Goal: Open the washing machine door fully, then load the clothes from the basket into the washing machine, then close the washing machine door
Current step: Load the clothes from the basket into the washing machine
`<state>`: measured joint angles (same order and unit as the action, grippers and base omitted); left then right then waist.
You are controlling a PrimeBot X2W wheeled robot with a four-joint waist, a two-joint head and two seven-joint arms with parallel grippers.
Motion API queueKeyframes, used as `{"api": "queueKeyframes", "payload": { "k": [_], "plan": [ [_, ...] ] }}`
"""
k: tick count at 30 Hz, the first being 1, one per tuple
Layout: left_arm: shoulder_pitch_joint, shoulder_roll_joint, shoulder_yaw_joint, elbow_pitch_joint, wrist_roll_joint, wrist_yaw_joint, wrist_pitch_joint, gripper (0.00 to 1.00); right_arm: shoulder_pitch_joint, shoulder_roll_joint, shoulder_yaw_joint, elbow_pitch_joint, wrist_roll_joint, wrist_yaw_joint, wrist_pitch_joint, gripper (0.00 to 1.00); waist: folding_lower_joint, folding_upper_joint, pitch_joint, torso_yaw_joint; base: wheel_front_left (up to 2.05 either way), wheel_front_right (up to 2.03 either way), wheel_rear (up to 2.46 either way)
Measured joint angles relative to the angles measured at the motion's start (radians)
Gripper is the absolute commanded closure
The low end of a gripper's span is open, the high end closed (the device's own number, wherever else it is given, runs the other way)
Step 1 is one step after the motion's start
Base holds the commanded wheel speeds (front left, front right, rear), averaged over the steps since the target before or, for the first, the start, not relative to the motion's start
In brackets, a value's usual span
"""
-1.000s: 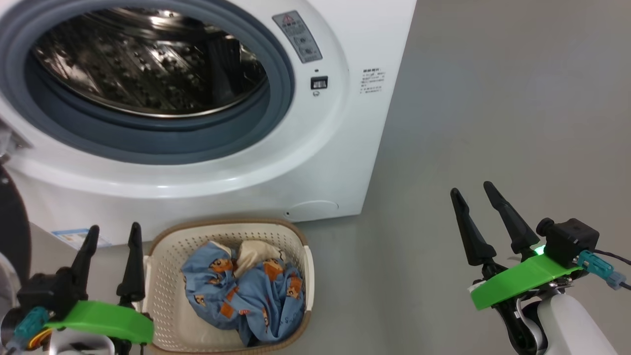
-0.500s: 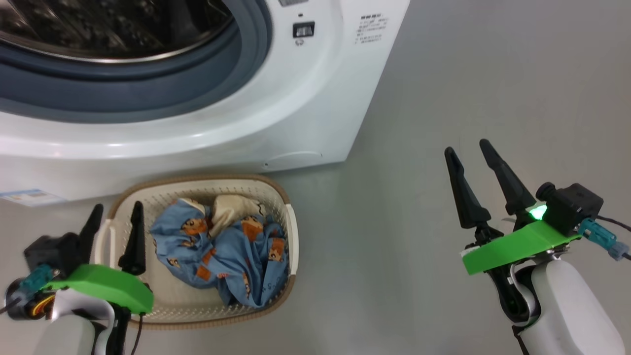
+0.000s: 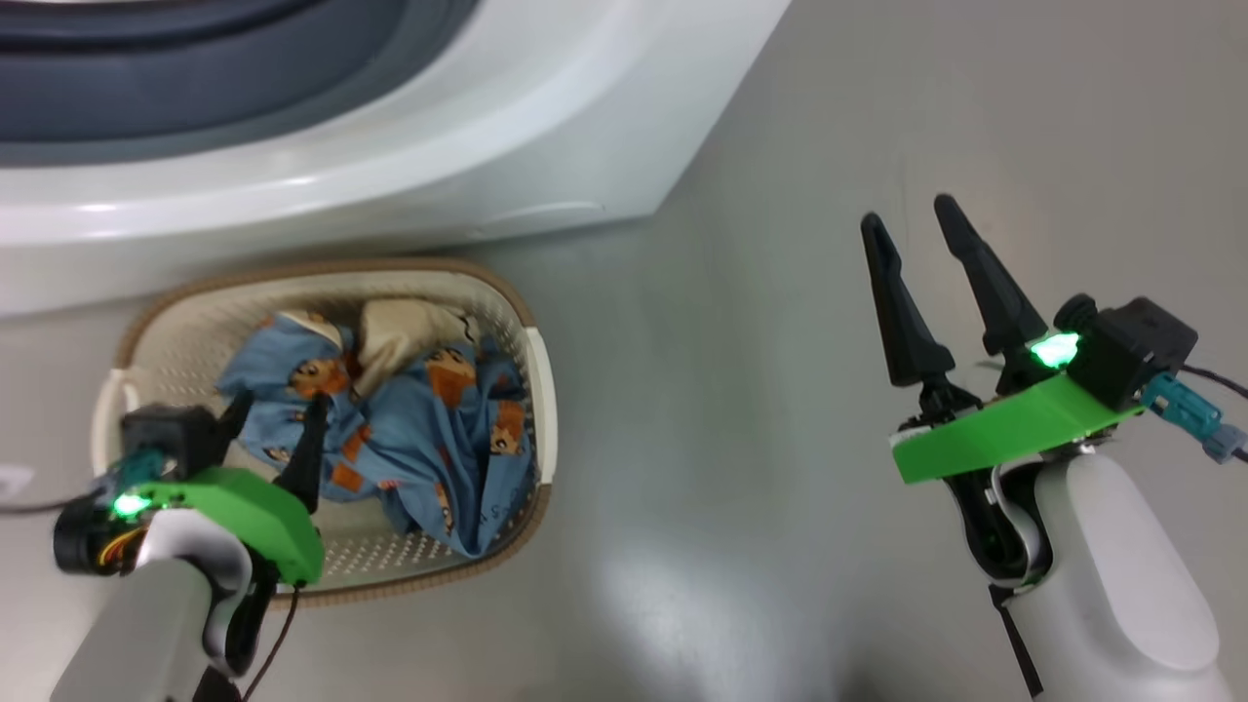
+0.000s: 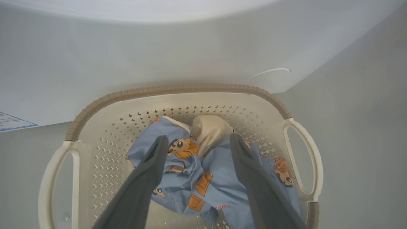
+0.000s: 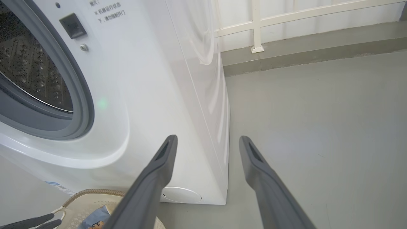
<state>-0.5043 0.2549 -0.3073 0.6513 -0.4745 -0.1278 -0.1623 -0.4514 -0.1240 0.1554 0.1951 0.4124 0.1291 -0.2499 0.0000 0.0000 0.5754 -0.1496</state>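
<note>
On the grey floor (image 3: 741,439), just in front of the washer (image 3: 439,127), sits the basket (image 3: 322,266), one long side next to the machine's white front. The clothes (image 3: 429,429) lie bunched inside it: blue fabric printed with orange-brown bears, and a cream piece (image 4: 210,130) tucked in at the side nearest the machine. The left gripper (image 3: 278,409) hangs over the basket with its fingers spread wide and pointing down into the heap, one on each side of a fold of the blue cloth. It has hold of nothing, and whether the tips touch the fabric cannot be told. The right gripper (image 3: 907,214) is well apart from the basket, over bare floor off the washer's right corner, its fingers likewise wide apart and empty. In the right wrist view the grey ring (image 5: 79,105) and the perforated steel drum (image 5: 28,73) show through the washer's open mouth, and a white railing (image 5: 256,25) stands along the far wall. A blue label (image 4: 12,122) sits low on the washer's front, left of the basket in the left wrist view.
</note>
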Motion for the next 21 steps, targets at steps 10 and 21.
{"api": "queueKeyframes", "payload": {
  "k": [10, 21],
  "plan": [
    [-0.127, 0.004, -0.158, 0.164, -0.051, -0.001, 0.019, 0.00, -0.047, 0.023, 0.007, -0.004, -0.002, 0.000, 0.000, 0.00, 0.0000, 0.0000, 0.104, -0.038, 0.00, 0.00, 0.00],
    [-0.258, 0.007, -0.275, 0.326, -0.129, -0.001, 0.058, 0.00, -0.084, 0.043, 0.028, -0.013, -0.001, 0.000, 0.000, 0.00, 0.0000, 0.0000, 0.195, -0.095, 0.00, 0.00, 0.00]
  ]
}}
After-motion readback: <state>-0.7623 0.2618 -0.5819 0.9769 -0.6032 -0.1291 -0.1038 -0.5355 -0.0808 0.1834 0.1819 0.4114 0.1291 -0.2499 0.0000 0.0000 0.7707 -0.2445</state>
